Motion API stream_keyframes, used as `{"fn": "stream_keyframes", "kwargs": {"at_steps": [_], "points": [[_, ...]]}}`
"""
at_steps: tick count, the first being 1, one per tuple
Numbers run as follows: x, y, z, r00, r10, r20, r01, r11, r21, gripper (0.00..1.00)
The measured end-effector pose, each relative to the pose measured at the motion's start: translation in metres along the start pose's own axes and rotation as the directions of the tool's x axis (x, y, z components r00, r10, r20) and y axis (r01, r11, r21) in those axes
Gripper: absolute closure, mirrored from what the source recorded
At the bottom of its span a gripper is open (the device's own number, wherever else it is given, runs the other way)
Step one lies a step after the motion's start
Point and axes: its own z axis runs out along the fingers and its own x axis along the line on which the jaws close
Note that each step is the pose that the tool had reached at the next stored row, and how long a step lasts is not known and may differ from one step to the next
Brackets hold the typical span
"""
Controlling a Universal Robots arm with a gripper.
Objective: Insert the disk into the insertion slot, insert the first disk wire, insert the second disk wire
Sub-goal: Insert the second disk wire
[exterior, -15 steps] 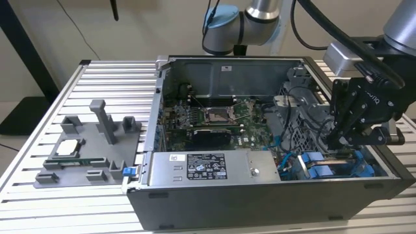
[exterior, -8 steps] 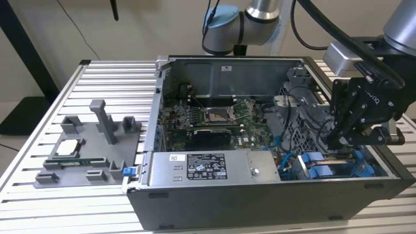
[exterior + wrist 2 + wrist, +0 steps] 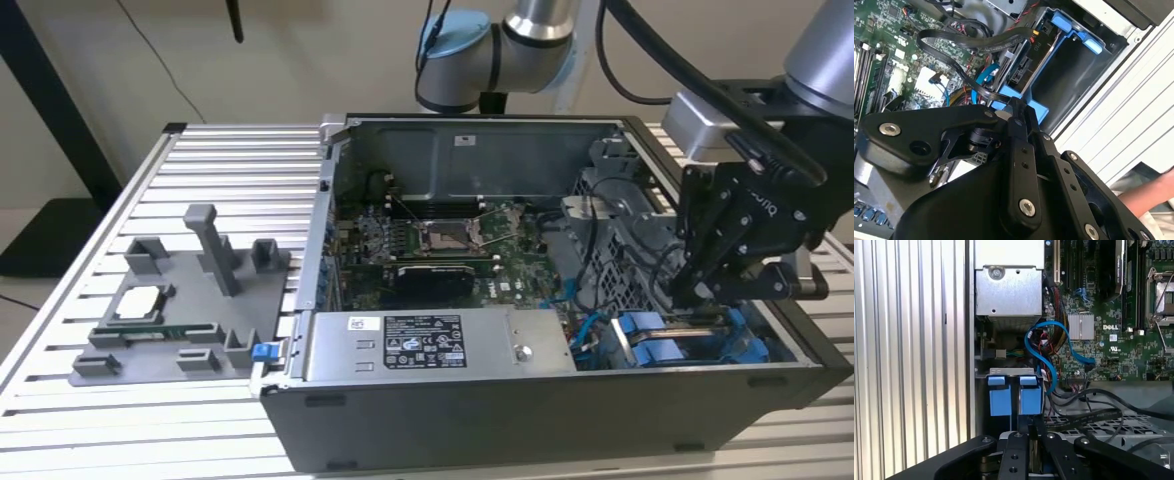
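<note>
A pale beige wall (image 3: 307, 60) is seen behind a counter (image 3: 200, 170) of ribbed silver slats. A dark stand (image 3: 54, 120) is set against the wall at the exterior view's left.

Counts, exterior view: one open computer case (image 3: 534, 400); one motherboard (image 3: 441, 240) inside; one grey fixture tray (image 3: 160, 350) on the slatted table (image 3: 80, 430). First wrist view: two blue carrier tabs (image 3: 1000, 400), side by side; one blue cable (image 3: 1049, 365).

Bright blue plastic drive carriers (image 3: 663, 343) inside dark grey metal computer case (image 3: 534, 425). Green circuit-patterned motherboard (image 3: 434, 245) at ten o'clock from black gripper (image 3: 710, 285).
</note>
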Motion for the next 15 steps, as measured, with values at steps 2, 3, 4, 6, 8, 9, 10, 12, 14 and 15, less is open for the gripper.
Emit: {"fn": "stream_keyframes", "kwargs": {"at_steps": [2,3,4,6,8,9,10,12,14,15], "points": [[0.0,-0.0007,0.0025,1.0,0.0,-0.0002,0.0,1.0,0.0,1.0],[0.0,-0.0014,0.0036,1.0,0.0,-0.0001,0.0,1.0,0.0003,1.0],[0.0,-0.0022,0.0045,1.0,0.0,0.0,0.0,1.0,0.0014,1.0],[-0.0002,-0.0031,0.0054,1.0,-0.001,0.0001,0.001,1.0,0.0098,1.0],[-0.0004,-0.0039,0.0058,1.0,-0.003,0.003,0.003,0.9997,0.0236,1.0],[-0.0007,-0.0041,0.0059,1.0,-0.004,0.0056,0.004,0.9995,0.0317,1.0],[-0.001,-0.0042,0.0061,1.0,-0.004,0.007,0.004,0.9992,0.039,1.0],[-0.0011,-0.0043,0.0068,0.9999,-0.005,0.0091,0.005,0.9987,0.0517,1.0],[-0.0013,-0.0043,0.0081,0.9999,-0.005,0.0098,0.005,0.9982,0.0603,1.0],[-0.0013,-0.0044,0.0085,0.9999,-0.005,0.0101,0.005,0.9981,0.0618,1.0]]}}
